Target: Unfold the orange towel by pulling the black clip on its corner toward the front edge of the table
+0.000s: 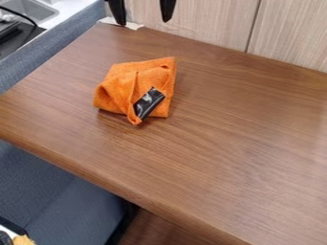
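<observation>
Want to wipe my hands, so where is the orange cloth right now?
In the camera view, the orange cloth lies folded on the wooden table, towards the upper left, below the open gripper at the picture's top edge.

wooden table (223, 143) with crumpled orange cloth (124, 87)

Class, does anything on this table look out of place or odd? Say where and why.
The orange fabric cloth lies rumpled, with a glossy black patch unlike its fabric. A ragged white strip looks untidy at the brown wooden table's far corner.
</observation>
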### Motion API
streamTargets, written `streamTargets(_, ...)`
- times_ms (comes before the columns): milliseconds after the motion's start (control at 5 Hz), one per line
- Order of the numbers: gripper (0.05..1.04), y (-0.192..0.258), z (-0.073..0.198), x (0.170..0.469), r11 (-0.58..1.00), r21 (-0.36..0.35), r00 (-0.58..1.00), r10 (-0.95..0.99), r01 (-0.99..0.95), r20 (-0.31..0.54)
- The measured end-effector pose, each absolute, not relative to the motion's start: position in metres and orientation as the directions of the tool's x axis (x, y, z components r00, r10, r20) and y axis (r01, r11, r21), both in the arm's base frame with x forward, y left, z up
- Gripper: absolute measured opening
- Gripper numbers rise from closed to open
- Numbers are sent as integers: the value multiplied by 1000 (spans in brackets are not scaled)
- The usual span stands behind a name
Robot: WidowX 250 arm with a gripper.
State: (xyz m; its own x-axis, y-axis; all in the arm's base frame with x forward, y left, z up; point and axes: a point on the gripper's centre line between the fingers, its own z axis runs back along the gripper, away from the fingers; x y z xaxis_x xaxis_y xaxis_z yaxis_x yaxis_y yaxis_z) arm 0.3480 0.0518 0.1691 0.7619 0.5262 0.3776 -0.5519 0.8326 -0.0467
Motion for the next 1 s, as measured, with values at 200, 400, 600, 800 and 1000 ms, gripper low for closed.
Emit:
streamTargets(200,999,51,156,347,834,-31,778,526,-551,345)
streamTargets(400,999,42,141,339,880,1,840,453,-475,298)
streamTargets(600,999,32,126,330,919,24,888,373,-393,268)
streamTargets(800,999,28,107,316,938,47,917,323,-343,235)
streamTargets(1000,999,26,96,309,949,70,933,285,-306,221)
